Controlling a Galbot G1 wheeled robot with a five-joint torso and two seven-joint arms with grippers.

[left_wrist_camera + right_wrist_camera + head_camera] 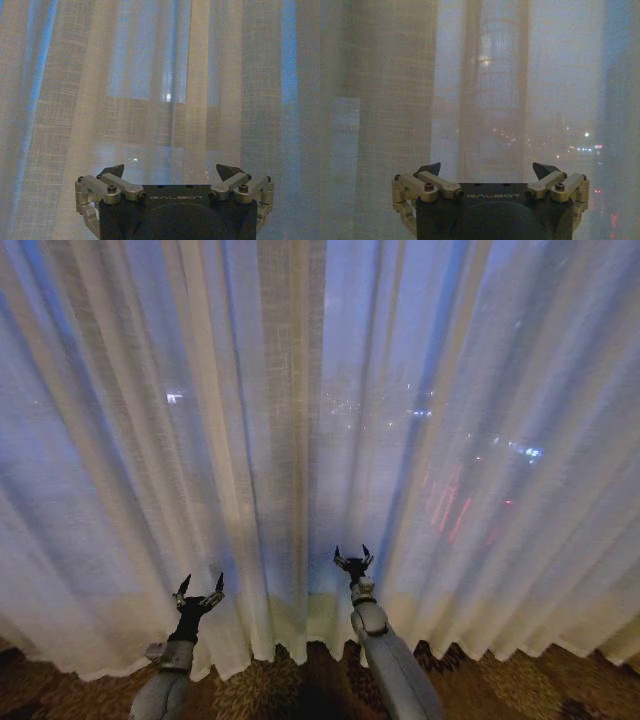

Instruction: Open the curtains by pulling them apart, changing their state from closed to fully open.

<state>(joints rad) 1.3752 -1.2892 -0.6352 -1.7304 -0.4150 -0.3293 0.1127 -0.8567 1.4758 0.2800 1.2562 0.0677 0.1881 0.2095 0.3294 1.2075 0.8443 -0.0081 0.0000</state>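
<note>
The sheer white curtains hang closed across the whole window, their pleats meeting near the middle, with city lights showing through. My left gripper stands open just in front of the left panel, low near the hem. Open as well, my right gripper points at the folds beside the centre seam. Up close, the left gripper faces the curtains with nothing between its fingers. The right gripper likewise faces the curtains, apart from the fabric.
A patterned dark carpet lies under the wavy hem. Behind the fabric is a window with a night city view.
</note>
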